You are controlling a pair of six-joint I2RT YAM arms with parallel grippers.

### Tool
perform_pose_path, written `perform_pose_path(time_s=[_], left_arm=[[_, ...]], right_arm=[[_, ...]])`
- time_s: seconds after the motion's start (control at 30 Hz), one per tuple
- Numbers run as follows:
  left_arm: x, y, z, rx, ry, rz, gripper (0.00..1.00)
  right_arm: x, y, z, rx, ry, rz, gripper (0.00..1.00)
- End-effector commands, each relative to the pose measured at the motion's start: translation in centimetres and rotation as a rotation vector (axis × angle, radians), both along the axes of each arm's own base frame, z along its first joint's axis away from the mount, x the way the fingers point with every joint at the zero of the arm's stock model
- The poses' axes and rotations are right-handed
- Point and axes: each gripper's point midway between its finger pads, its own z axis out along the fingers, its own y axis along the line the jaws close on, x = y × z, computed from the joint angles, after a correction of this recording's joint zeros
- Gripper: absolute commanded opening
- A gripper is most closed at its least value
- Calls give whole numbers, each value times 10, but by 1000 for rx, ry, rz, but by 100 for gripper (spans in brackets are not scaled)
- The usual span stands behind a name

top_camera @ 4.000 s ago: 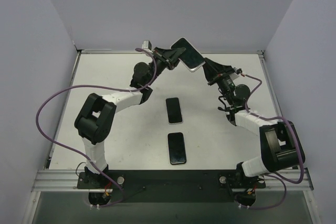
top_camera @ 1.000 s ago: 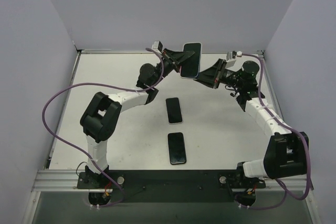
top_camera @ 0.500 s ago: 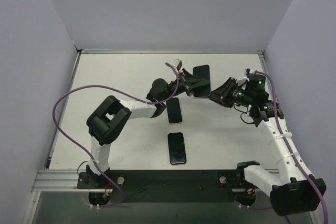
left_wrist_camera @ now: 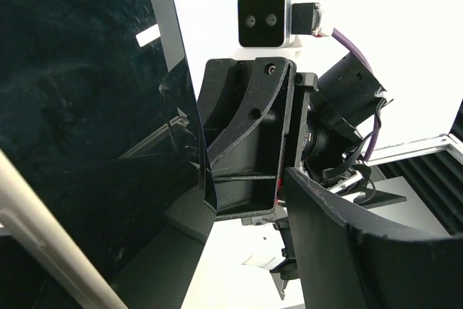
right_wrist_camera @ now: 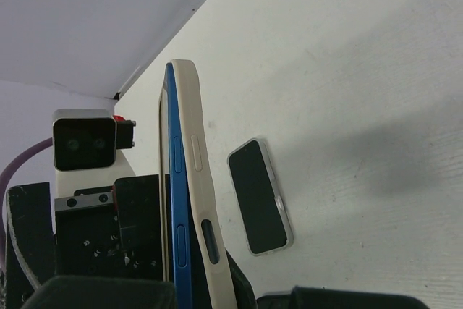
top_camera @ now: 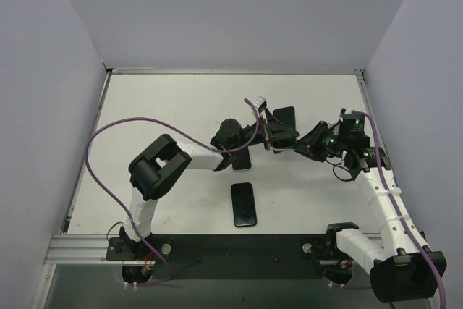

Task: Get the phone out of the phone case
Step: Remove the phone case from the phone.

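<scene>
- One phone (top_camera: 283, 121) up off the table (top_camera: 159, 106), just right of centre in the top view, with the left gripper (top_camera: 269, 135) at its left and the right gripper (top_camera: 305, 144) at its right.
- Stands upright and edge-on in the right wrist view: blue body on the left, cream phone case (right_wrist_camera: 197, 179) hugging the right side, so not out of it yet.
- Looks clamped at the bottom end by the right gripper, with a dark finger snug against each side along the bottom edge of that view.
- Can't tell on the left gripper, honestly: way too much dark screen across the left half of its wrist view, one finger hidden, and a gap over to the other finger (left_wrist_camera: 347, 251) at lower right.
- Points the screen toward the left wrist camera (right_wrist_camera: 83, 142), over at the left edge of the right wrist view.
- Also flat on the table, screens up: a spare phone (top_camera: 241, 161) at centre, partly tucked under the left arm, and another handset (top_camera: 244, 204) below it in the frame, well apart from both grippers.
</scene>
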Motion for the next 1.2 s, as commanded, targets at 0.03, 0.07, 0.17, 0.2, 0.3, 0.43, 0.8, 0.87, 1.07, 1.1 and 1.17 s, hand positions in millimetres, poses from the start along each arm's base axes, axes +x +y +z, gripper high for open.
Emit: perform_pose_path(time_s=[0.03, 0.07, 0.17, 0.2, 0.3, 0.43, 0.8, 0.87, 1.07, 1.1, 1.17], left_arm=[[-46, 10, 26, -60, -177, -140, 82], [-46, 11, 25, -56, -177, -137, 82], [-40, 12, 13, -20, -163, -117, 83], [-36, 13, 10, -11, -165, -101, 83], [-29, 15, -4, 23, -141, -74, 84], [-21, 17, -17, 46, -113, -50, 84], [-7, 19, -35, 91, -78, -29, 85], [-4, 21, -39, 113, -81, -17, 85], [12, 44, -56, 172, -26, 77, 85], [14, 46, -58, 181, -18, 85, 85], [18, 51, -60, 200, -22, 102, 85]], right_arm=[[24, -40, 18, -145, -114, -152, 0], [22, -41, 17, -145, -113, -157, 0], [21, -45, 18, -134, -114, -177, 0], [20, -46, 19, -131, -116, -181, 0], [18, -46, 21, -130, -124, -183, 0], [16, -49, 23, -144, -129, -184, 0], [15, -50, 12, -171, -101, -154, 0], [12, -53, 7, -200, -66, -141, 0], [3, -64, -12, -334, 19, -90, 0], [2, -65, -12, -367, 17, -82, 0], [-6, -60, -18, -453, 25, -35, 0]])
